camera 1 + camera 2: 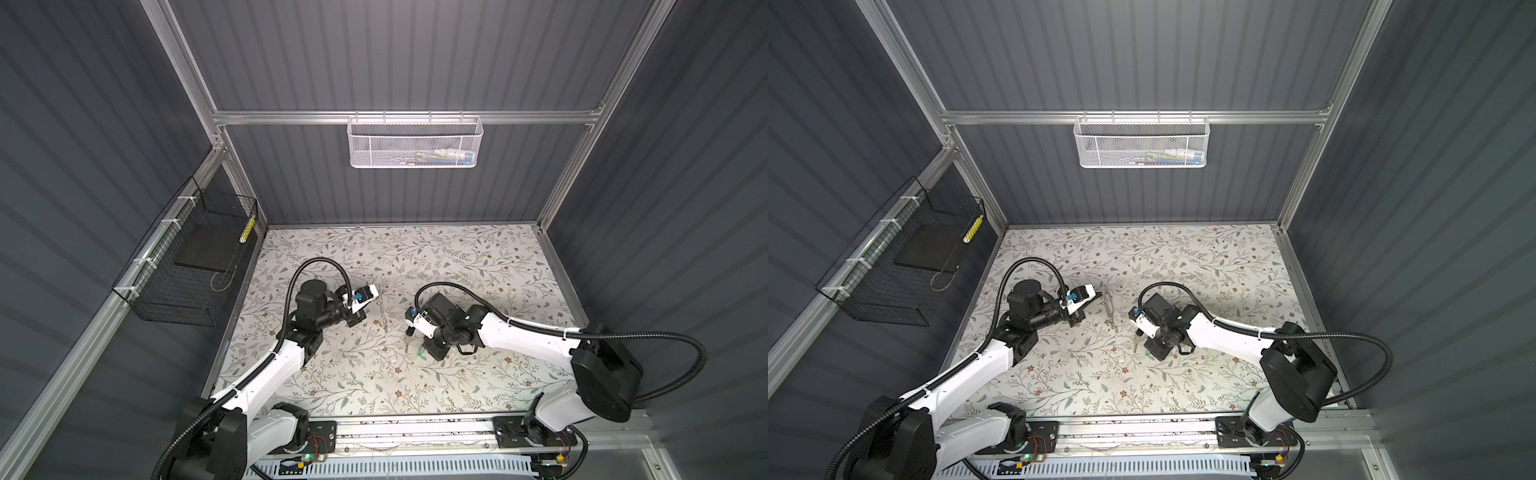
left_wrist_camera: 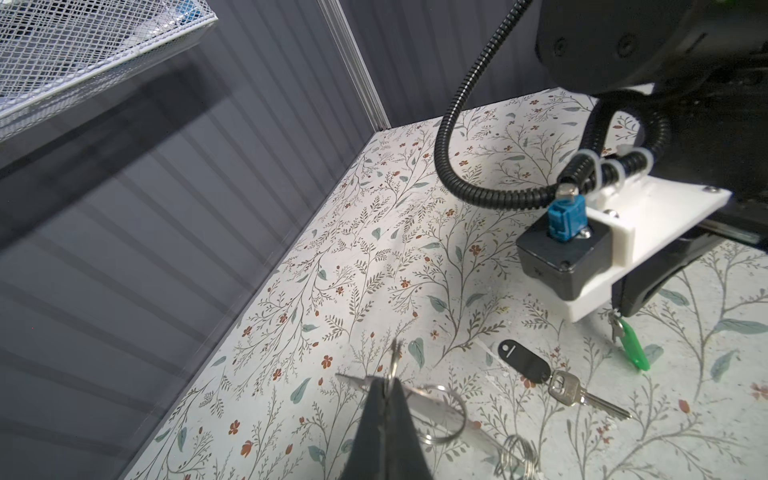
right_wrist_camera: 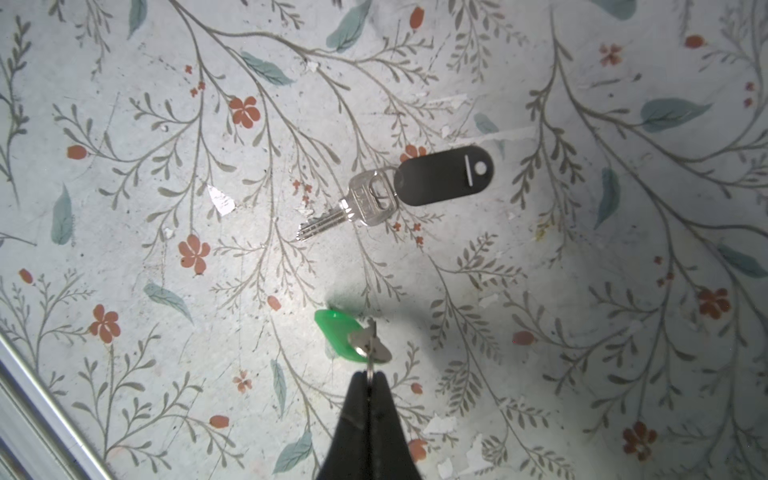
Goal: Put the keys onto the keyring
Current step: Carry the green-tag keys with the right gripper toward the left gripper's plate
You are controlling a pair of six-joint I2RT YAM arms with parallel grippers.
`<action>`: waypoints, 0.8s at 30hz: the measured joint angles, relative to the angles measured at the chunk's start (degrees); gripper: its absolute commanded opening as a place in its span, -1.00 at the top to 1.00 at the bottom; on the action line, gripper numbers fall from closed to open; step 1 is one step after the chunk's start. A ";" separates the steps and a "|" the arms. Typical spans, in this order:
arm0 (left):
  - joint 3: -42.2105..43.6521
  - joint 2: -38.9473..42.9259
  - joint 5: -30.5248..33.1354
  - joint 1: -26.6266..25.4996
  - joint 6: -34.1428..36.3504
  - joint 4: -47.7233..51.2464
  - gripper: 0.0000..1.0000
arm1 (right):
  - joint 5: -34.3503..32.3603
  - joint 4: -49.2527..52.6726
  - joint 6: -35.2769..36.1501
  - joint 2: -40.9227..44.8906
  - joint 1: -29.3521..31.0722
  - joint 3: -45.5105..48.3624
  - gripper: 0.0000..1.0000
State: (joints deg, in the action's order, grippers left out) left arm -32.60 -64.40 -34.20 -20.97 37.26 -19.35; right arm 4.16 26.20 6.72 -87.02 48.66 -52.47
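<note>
My left claw [image 2: 388, 380] clamped on keyring [image 2: 432, 401] edge. My right claw [image 3: 369, 376] pinches green tag [image 3: 332, 330] at its metal end, tag dangling near table [image 3: 124, 208]. Other, black-fob key [image 3: 368, 201] lies loose. Nothing threaded yet; both keys remain.

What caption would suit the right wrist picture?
Right claw pinches the green tag by its ring; black-fob key lies loose nearby.

Nothing I can read

The stamp on the silver key [image 3: 368, 199] under my right wrist is too blurred to read; its black fob [image 3: 444, 174] carries just a white stroke.
</note>
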 measured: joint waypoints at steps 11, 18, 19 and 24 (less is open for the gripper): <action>1.33 0.00 -3.72 -4.61 2.43 -0.50 1.00 | 3.34 -8.79 7.15 13.22 -0.87 8.24 1.00; 0.00 0.00 -7.91 -7.65 8.79 4.66 1.00 | 3.58 -10.86 11.58 18.97 -2.91 10.43 1.00; -0.68 0.00 -8.33 -7.78 9.81 5.92 1.00 | 3.61 -11.58 12.26 20.17 -3.30 11.21 1.00; -4.46 -0.92 -10.54 -8.44 14.16 11.28 1.00 | 3.65 -12.98 16.15 25.40 -4.61 14.16 1.00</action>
State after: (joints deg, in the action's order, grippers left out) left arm -37.06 -65.32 -44.73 -29.41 51.42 -8.08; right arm 7.81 13.21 22.87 -61.63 44.05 -38.30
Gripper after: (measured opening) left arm 0.046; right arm 0.049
